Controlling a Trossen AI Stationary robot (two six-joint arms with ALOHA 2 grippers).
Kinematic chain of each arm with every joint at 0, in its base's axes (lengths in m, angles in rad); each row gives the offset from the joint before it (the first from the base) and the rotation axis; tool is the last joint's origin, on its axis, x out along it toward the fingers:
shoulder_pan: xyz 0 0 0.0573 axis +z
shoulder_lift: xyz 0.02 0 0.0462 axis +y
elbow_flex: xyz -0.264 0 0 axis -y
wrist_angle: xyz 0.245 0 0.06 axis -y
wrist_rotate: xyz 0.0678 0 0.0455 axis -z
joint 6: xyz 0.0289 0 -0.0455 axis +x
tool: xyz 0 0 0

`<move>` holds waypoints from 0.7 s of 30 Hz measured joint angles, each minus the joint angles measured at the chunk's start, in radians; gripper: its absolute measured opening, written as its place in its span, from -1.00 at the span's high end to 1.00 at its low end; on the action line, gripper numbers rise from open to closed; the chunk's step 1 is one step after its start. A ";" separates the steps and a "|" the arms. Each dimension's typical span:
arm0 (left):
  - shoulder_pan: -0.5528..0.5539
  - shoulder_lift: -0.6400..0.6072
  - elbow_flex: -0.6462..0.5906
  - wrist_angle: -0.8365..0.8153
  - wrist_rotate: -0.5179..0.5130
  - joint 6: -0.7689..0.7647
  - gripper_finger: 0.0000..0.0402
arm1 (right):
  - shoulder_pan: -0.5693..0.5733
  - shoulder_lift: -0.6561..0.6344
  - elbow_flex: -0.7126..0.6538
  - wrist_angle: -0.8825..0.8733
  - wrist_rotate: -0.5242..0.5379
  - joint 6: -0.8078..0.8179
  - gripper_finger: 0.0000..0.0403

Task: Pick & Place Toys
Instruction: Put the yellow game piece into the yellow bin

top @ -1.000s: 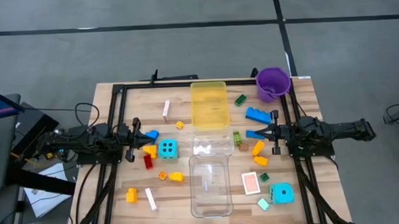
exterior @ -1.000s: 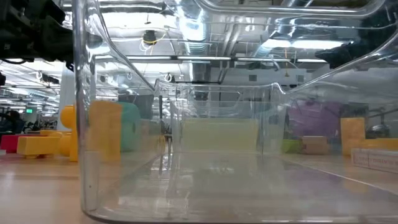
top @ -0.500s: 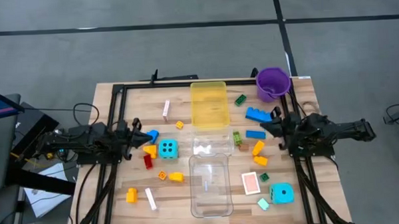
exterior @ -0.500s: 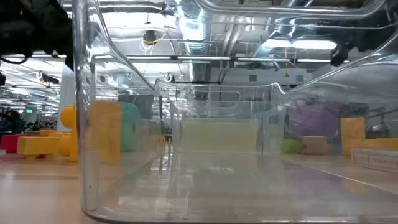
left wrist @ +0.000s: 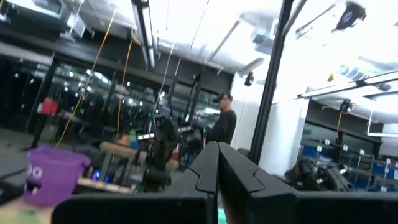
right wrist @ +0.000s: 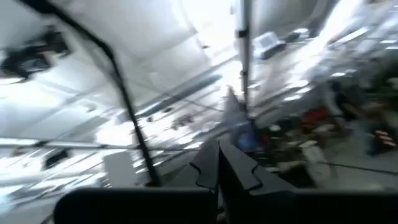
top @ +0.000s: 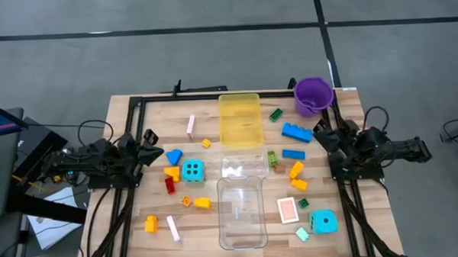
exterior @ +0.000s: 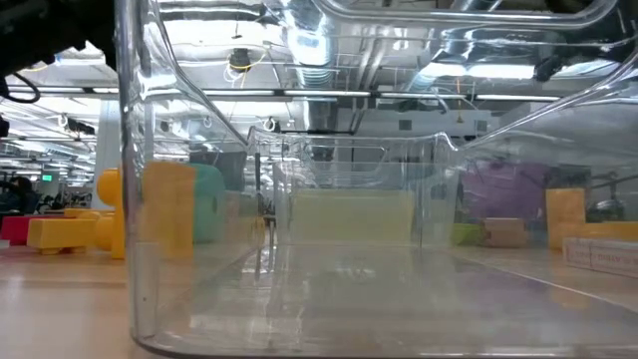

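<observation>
Dice [top: 192,171] ×2, cyan; pink-backed card [top: 287,209] ×1; trays [top: 239,119] ×3; bucket [top: 313,96] ×1. L gripper [top: 151,138], R gripper [top: 318,131]: fingers together, empty.

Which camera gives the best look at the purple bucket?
The high view: the purple bucket shows whole at the table's far right corner, its open mouth visible. The low view gives only a purple blur behind the clear tray. The left wrist view catches it small at the edge; the right wrist view misses it.
</observation>
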 joint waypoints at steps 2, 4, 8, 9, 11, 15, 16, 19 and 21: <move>0.000 0.000 0.000 0.040 0.017 0.000 1.00 | 0.002 0.000 0.016 0.003 -0.090 -0.027 1.00; 0.000 0.007 0.000 0.091 0.048 0.016 1.00 | 0.013 0.000 0.028 0.002 -0.183 -0.057 1.00; 0.000 0.046 0.000 0.215 0.096 0.051 0.96 | 0.070 0.001 0.049 0.040 -0.271 -0.102 0.97; -0.001 0.064 0.000 0.244 0.102 0.051 0.93 | 0.088 0.001 0.056 0.040 -0.272 -0.110 0.95; -0.006 0.100 0.001 0.306 0.111 0.052 0.84 | 0.128 0.010 0.078 0.037 -0.272 -0.121 0.89; -0.018 0.197 0.054 0.338 0.111 0.078 0.57 | 0.204 0.079 0.167 -0.060 -0.247 -0.143 0.69; -0.024 0.222 0.075 0.341 0.111 0.097 0.48 | 0.222 0.109 0.201 -0.111 -0.224 -0.160 0.63; -0.042 0.316 0.137 0.341 0.111 0.166 0.23 | 0.274 0.225 0.314 -0.262 -0.126 -0.227 0.42; -0.055 0.379 0.183 0.341 0.111 0.235 0.05 | 0.306 0.322 0.403 -0.342 -0.074 -0.282 0.25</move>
